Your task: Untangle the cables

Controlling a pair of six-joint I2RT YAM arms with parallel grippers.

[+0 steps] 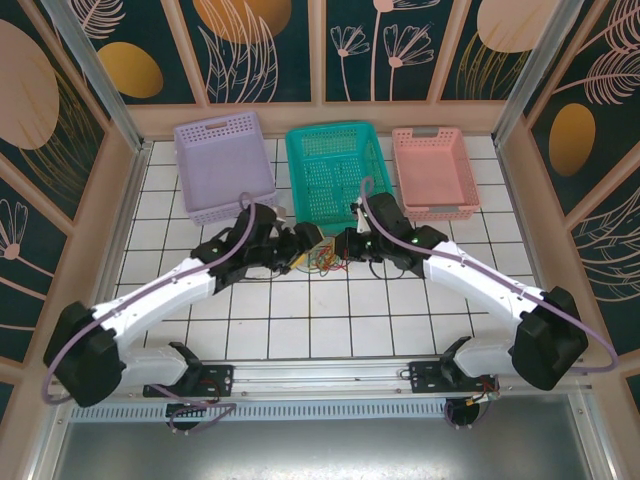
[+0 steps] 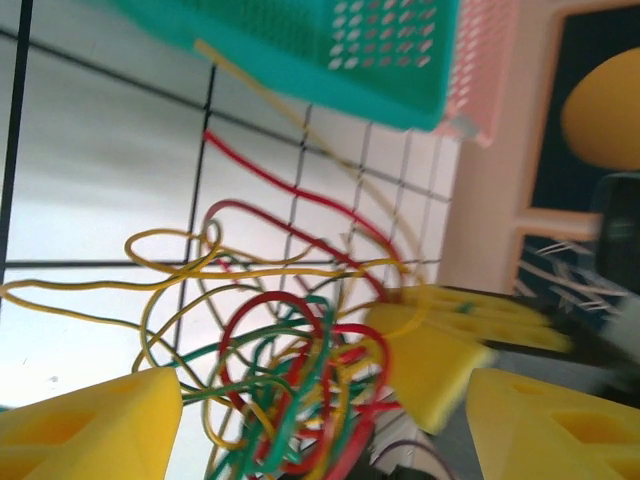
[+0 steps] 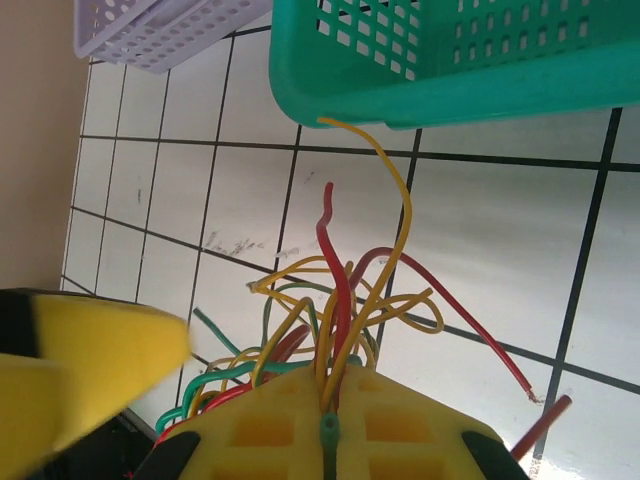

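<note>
Currently cables (image 1: 322, 258) hang knotted above the desk (image 1: 300, 320), just near of the green basket (image 1: 292, 170). Right fingers (image 3: 270, 430) pinch several strands; left fingers (image 2: 90, 425) are spread, holding nothing. Risk: with no anchor, pulling drags the whole clump or tightens the knot.

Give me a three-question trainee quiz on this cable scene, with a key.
1. True or false: the tangle of thin red, green and yellow cables lies inside the teal plastic basket.
2. What stands between the lilac plastic basket and the pink plastic basket? A) the teal basket B) a white box C) a metal tray
3. Which arm is clamped on the cables?
Key: 1 false, it hangs above the white tiled table in front of that basket; 2 A; 3 the right: the right fingers pinch the cables, while the left fingers stand open.
</note>
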